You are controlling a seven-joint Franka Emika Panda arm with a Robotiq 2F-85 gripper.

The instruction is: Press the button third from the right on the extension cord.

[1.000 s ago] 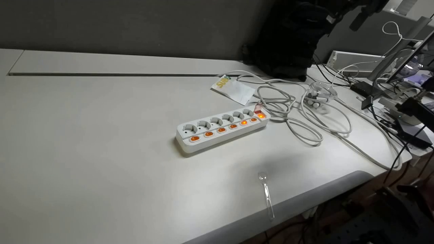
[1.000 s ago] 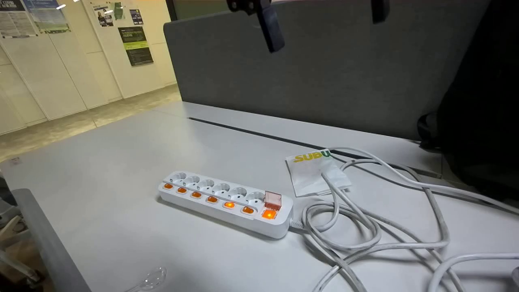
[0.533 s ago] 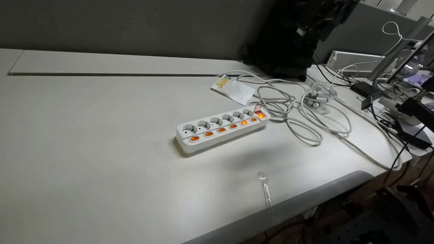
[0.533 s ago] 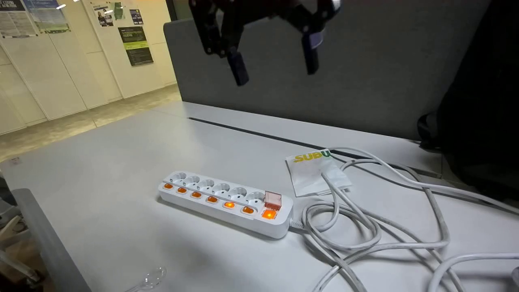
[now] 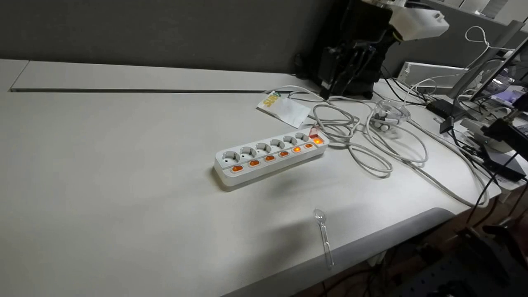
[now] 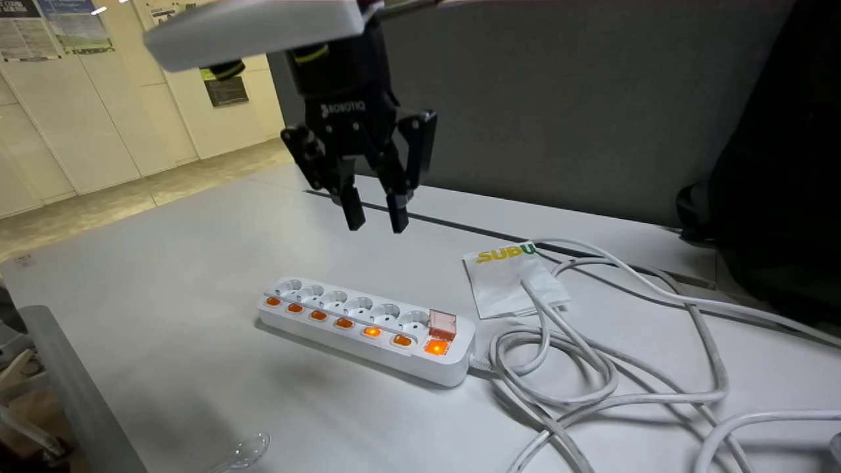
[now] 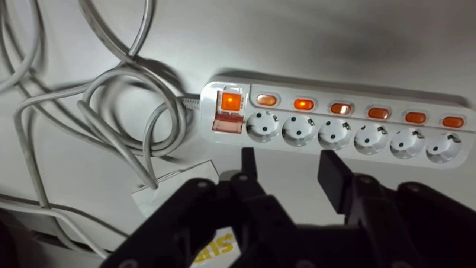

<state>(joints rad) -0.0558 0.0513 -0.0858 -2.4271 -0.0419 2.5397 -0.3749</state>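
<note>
Down from the top of an exterior view has come the gripper (image 6: 377, 225), its body in sight where half a second ago little more than the lower part showed, and its fingers, wide apart then, have drawn in until just a narrow gap is left between them; the shadow (image 5: 282, 239) on the desk (image 5: 123, 165) has shifted too. Strip (image 6: 361, 343) and spoon (image 5: 325, 238) lie where they lay, and lit as before are the large switch (image 6: 436, 347) at the end by the cables (image 6: 657, 398) and the second small switch (image 6: 372, 332) from the right. Third from the right among the six small ones, as both exterior views show the row, sits the button (image 6: 343, 323), dull orange, with the gripper hanging well apart from it above the desk; in the wrist view the fingers show off the socket side of the strip. White letters on the gripper read ROBOTIQ, and the paper (image 6: 502, 282) by the cables bears SUB in yellow with a green letter after it; the print on the posters (image 6: 23, 39) on the far wall (image 6: 39, 125) is too small to read. Pale in both exterior views, the desk has a dark slot (image 5: 165, 90) along the back and a grey front edge (image 5: 371, 239); behind it stands a dark grey partition (image 6: 558, 118) with a black bag (image 6: 782, 164) before it, and a yellowish floor (image 6: 217, 172) runs past the far end
</note>
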